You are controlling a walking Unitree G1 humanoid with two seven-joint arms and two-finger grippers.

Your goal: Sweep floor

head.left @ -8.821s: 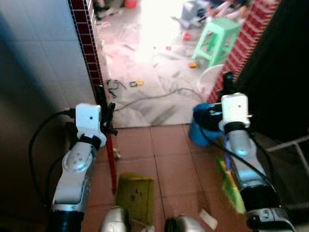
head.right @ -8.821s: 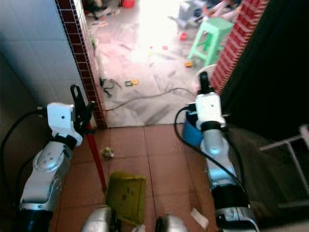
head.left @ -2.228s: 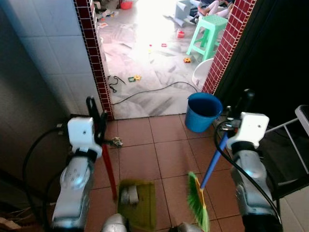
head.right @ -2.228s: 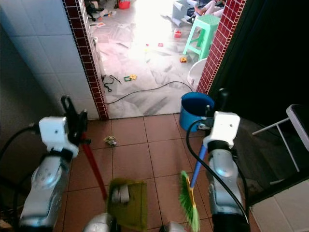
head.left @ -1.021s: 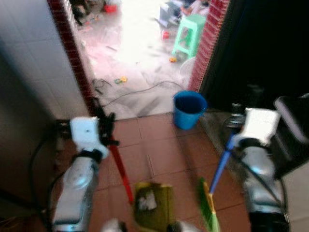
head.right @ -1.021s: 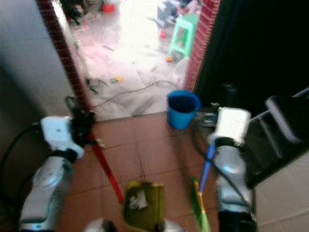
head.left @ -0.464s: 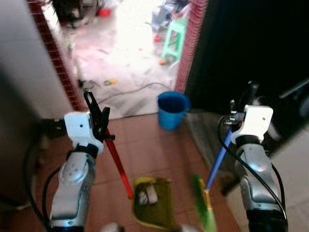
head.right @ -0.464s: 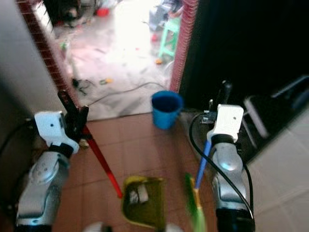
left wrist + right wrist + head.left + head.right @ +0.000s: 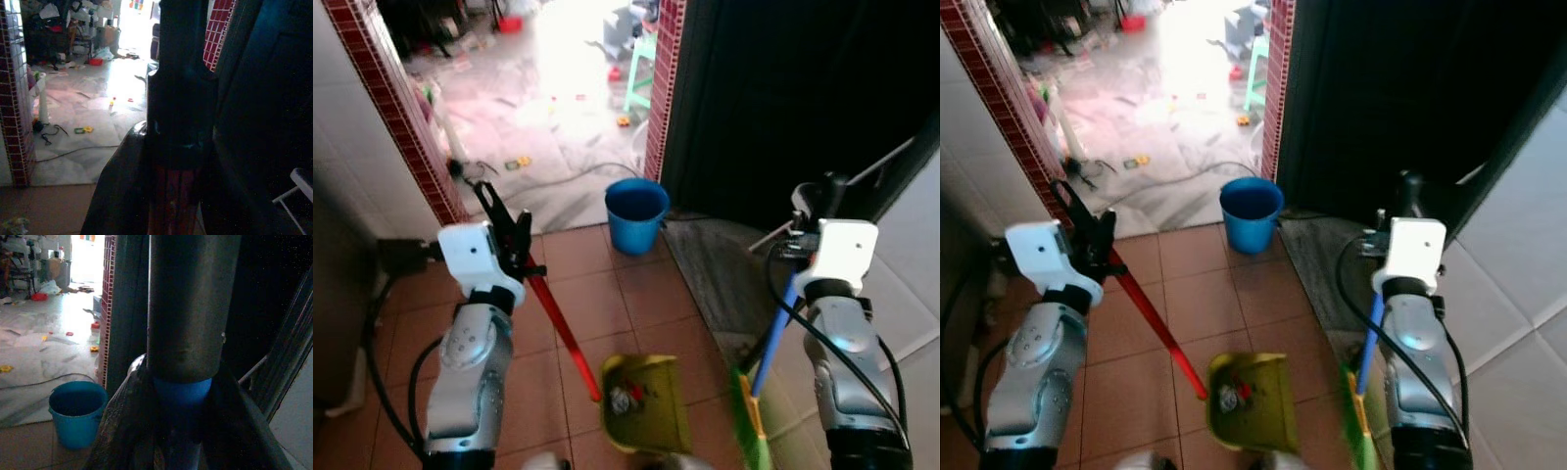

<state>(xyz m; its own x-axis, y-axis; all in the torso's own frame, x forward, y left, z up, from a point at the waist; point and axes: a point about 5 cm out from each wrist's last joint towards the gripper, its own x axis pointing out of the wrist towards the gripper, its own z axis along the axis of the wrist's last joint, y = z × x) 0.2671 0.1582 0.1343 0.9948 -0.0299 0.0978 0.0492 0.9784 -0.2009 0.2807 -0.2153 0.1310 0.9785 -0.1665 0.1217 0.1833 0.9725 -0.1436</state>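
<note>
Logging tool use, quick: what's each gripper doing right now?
Left gripper: shut on the dustpan handle.
Right gripper: shut on the broom handle.

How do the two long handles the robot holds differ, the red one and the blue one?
The red handle slants down to the yellow-green dustpan, held by the left claw. The blue handle stands steeper, ends in a green broom head, and is held by the right claw. Both are gripped near the top.
</note>
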